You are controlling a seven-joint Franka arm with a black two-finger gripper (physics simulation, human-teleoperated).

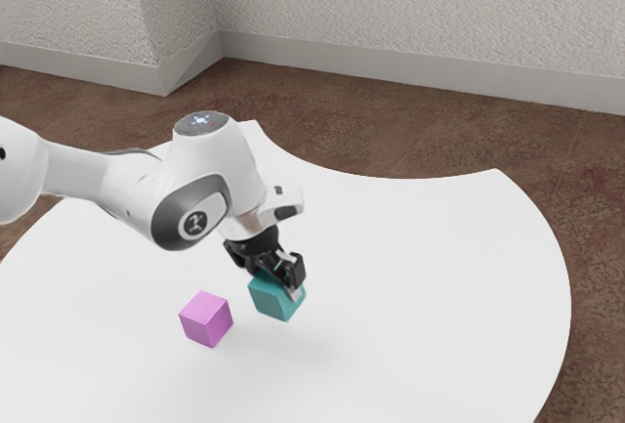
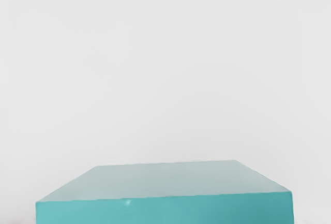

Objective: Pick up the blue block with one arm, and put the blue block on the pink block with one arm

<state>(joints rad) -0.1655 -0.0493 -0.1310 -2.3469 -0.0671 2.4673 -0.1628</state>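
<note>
gripper (image 1: 281, 279) — clamped on blue block (image 1: 272, 305) | pink block (image 1: 205, 317) — just beside

Blue block (image 1: 276, 303), teal, tilted in pincer (image 1: 281, 280), pink block (image 1: 205, 318) flat on table (image 1: 439, 276) nr it, apart

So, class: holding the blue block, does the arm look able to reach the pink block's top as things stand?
Probably yes. The gripper is shut on the blue block, and the pink block sits close beside it on the table, its top bare, nothing between them.
</note>
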